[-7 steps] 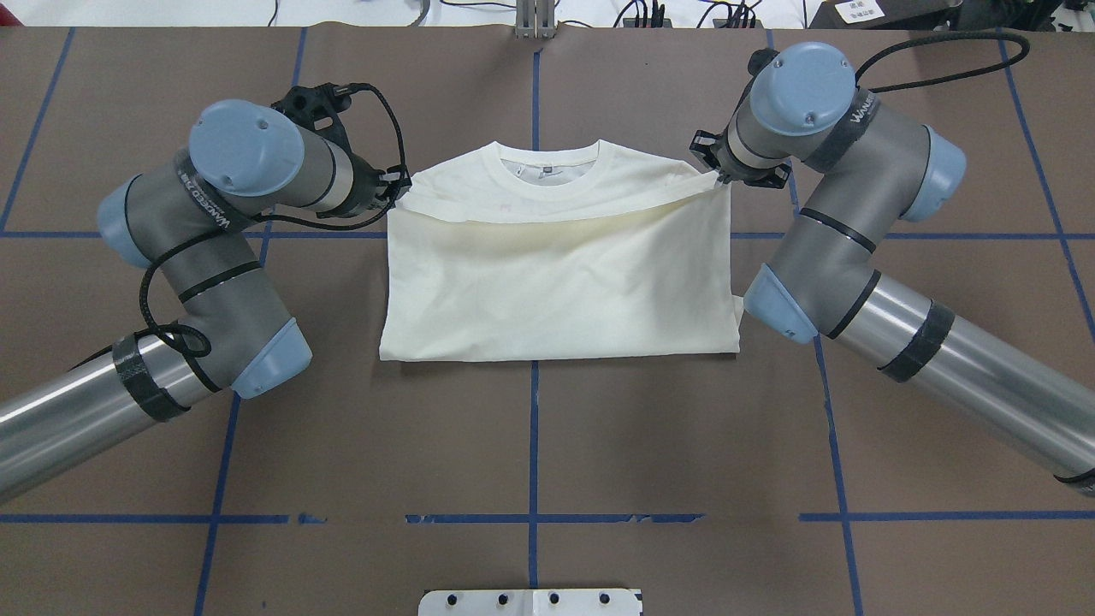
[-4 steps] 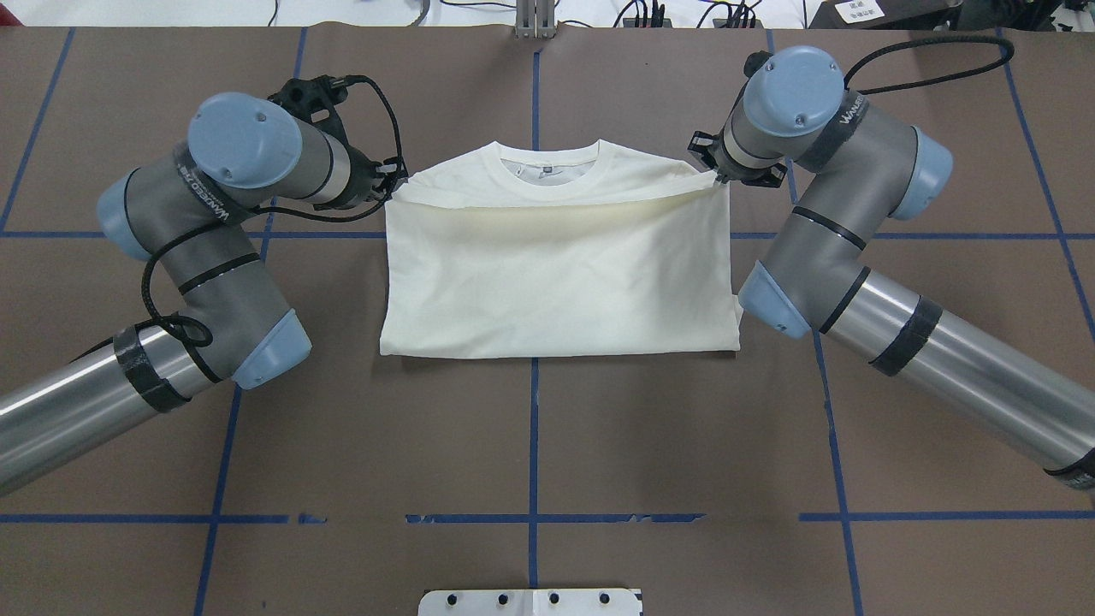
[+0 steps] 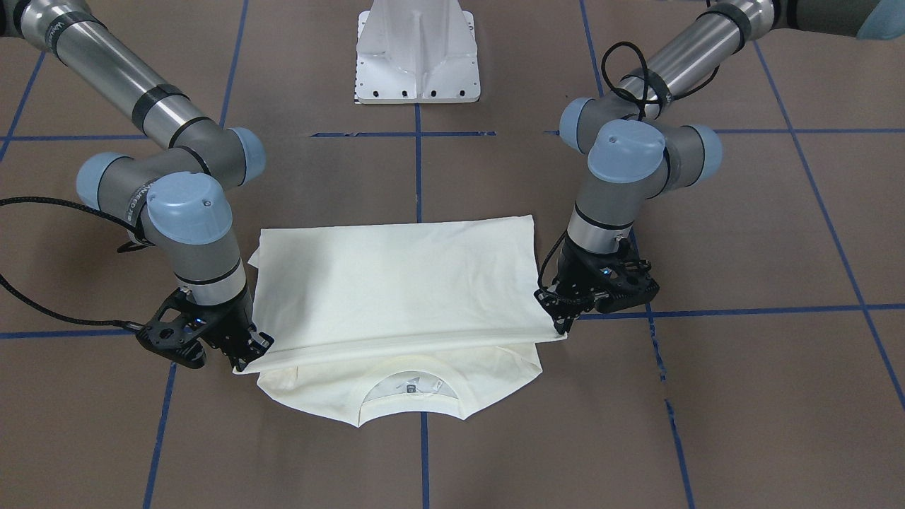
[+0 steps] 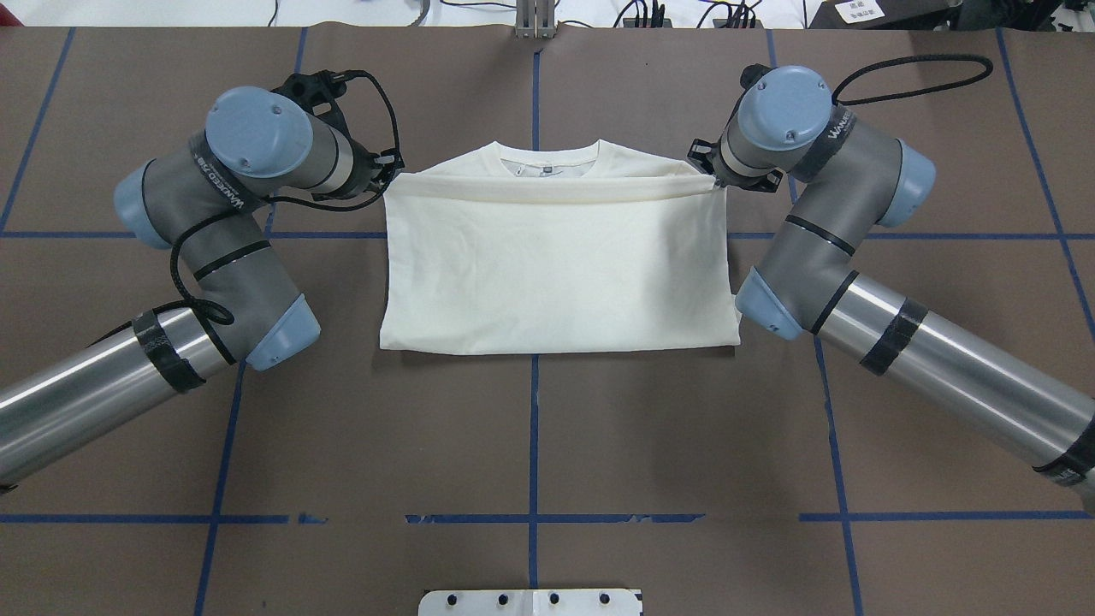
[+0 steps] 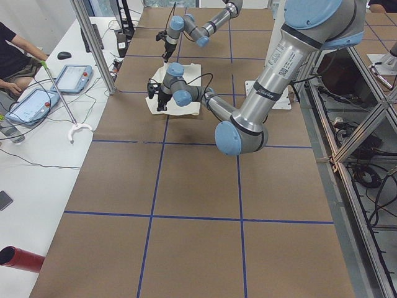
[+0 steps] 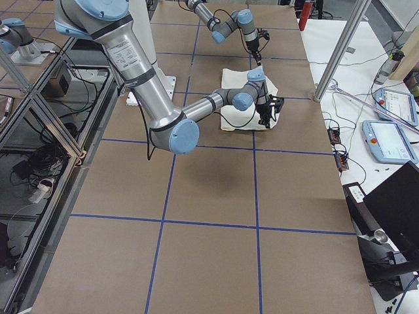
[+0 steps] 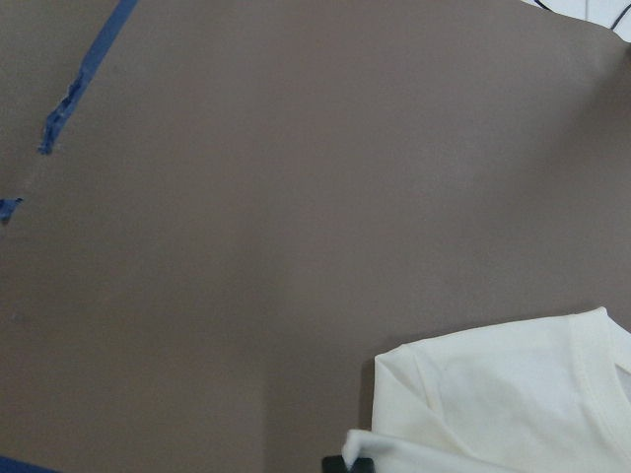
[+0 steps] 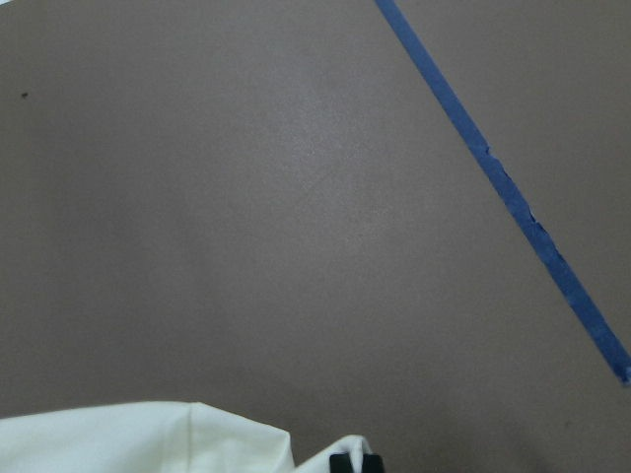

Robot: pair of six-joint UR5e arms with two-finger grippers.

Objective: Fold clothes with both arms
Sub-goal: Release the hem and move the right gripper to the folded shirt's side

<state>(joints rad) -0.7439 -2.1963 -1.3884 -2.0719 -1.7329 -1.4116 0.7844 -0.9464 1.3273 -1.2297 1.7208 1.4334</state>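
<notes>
- On the brown paper-covered bench, which is crossed by blue tape lines, a cream-white cloth T-shirt lies folded in the middle of the far half.
- The grey-metal left arm and right arm, both with light-blue caps, each reach in from a near corner. Their wrists are bent inward and tipped down at the shirt's far corners.
- The black left tool is closed on one corner of the folded-over top layer. The black right tool pinches the other corner, and the held edge is stretched straight between them.
- The overhead view mostly hides the fingers under the wrists. The front-facing view shows them gripping the corners, and also a white label inside the collar.
- The ribbed neckline points away from the robot, and the folded shirt's long axis runs side to side.
</notes>
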